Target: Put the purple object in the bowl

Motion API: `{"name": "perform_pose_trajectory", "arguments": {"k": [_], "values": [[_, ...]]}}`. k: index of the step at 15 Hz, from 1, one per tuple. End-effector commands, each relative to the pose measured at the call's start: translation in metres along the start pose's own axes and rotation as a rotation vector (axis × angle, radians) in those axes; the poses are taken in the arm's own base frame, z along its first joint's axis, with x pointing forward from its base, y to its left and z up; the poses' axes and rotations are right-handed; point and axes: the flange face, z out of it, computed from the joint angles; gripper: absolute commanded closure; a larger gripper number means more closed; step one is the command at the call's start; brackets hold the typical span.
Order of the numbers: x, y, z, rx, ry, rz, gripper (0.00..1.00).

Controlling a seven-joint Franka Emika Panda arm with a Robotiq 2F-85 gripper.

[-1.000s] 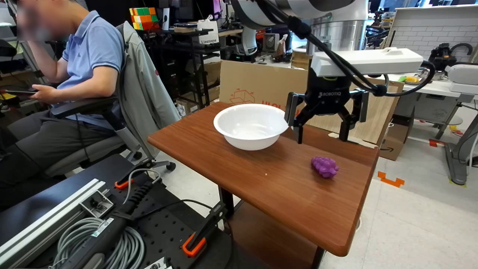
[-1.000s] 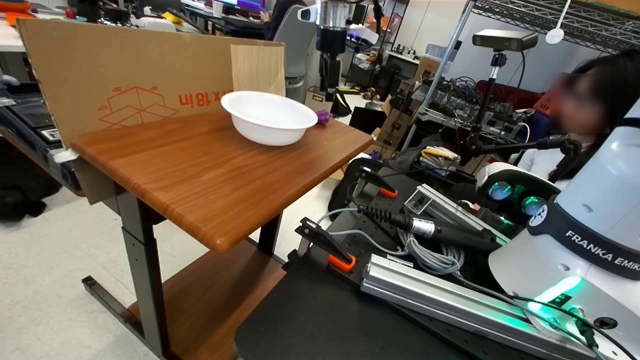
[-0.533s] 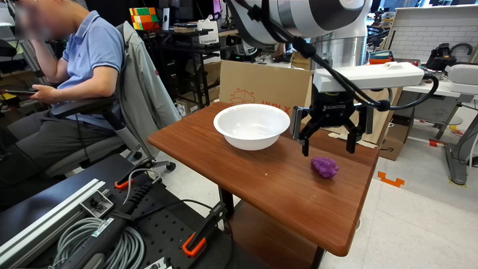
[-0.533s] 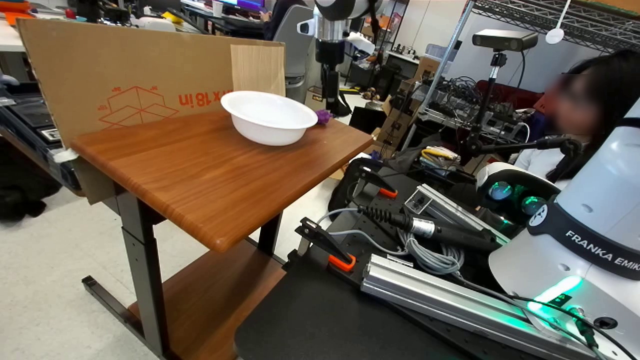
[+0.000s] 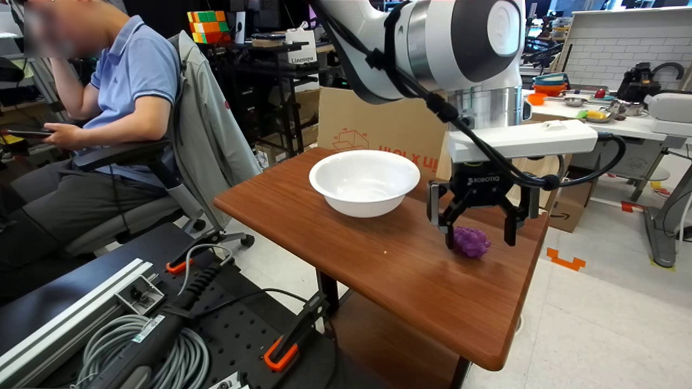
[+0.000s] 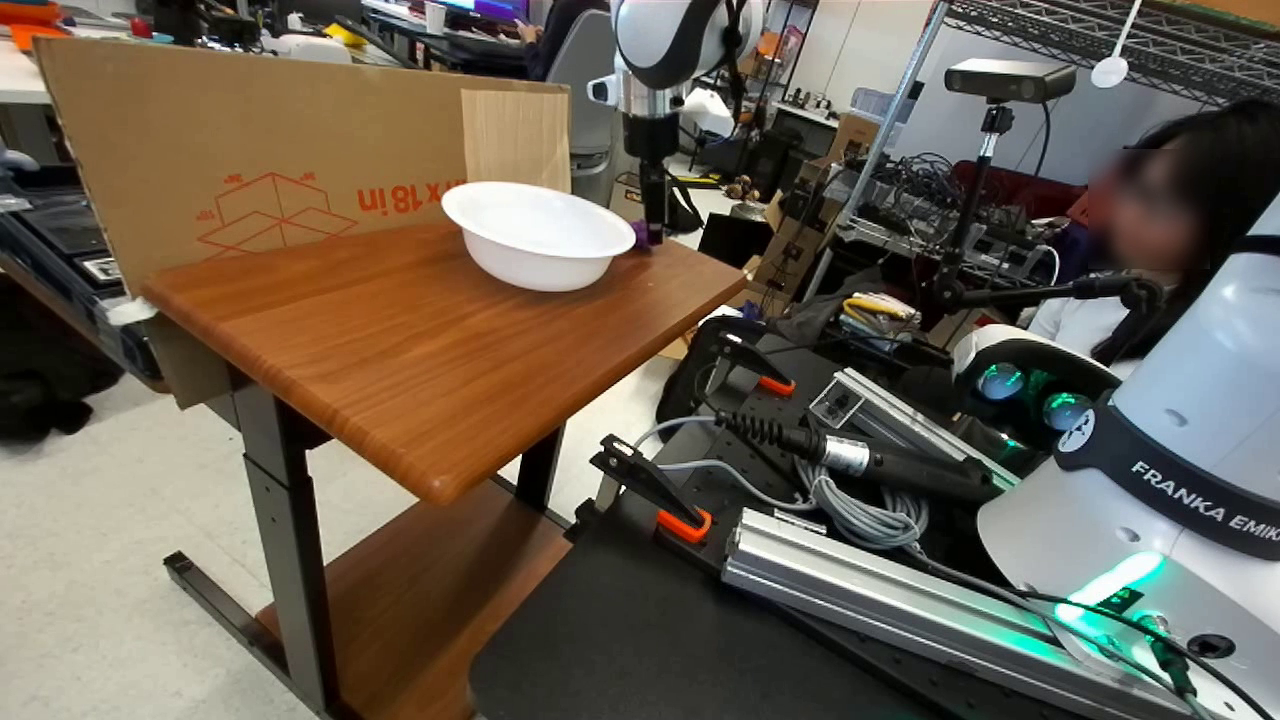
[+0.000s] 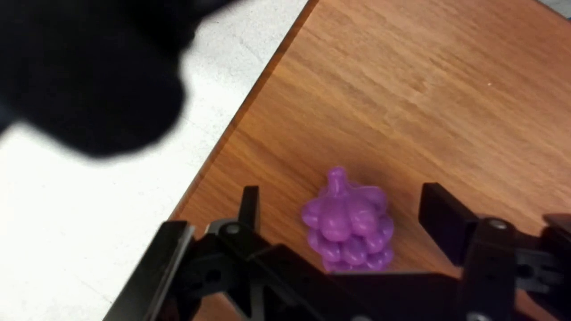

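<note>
Jaws apart, our gripper (image 5: pixel 480 241) brackets the purple object (image 7: pixel 350 223) on the table (image 5: pixel 378 265), how low we can't quite tell; in an exterior view a finger (image 6: pixel 655 205) partly screens it. The bowl (image 5: pixel 363 208) sits near, a cardboard panel (image 5: pixel 389 121) behind.

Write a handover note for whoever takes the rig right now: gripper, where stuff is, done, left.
Gripper: open, lined up astride the purple toy grape bunch, with a gap on each side in the wrist view. Can't tell if it is low enough to grasp.
Grape bunch: resting on the wood-grain table, not gripped.
White bowl: upright on the same table, apart from the grape bunch.
Done: alignment only.
Left: lower if needed, close, lift, carry to the bowl, release.
</note>
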Motion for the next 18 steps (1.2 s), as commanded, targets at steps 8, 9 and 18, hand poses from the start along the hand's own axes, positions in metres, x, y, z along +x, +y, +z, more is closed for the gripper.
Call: {"name": "perform_pose_trajectory", "arguments": {"k": [8, 9, 18], "values": [[0.015, 0.010, -0.002, -0.035, 0.001, 0.037, 0.73], [0.014, 0.008, -0.008, -0.036, 0.017, 0.036, 0.73], [-0.005, -0.052, -0.160, -0.173, 0.364, -0.057, 0.73]]}}
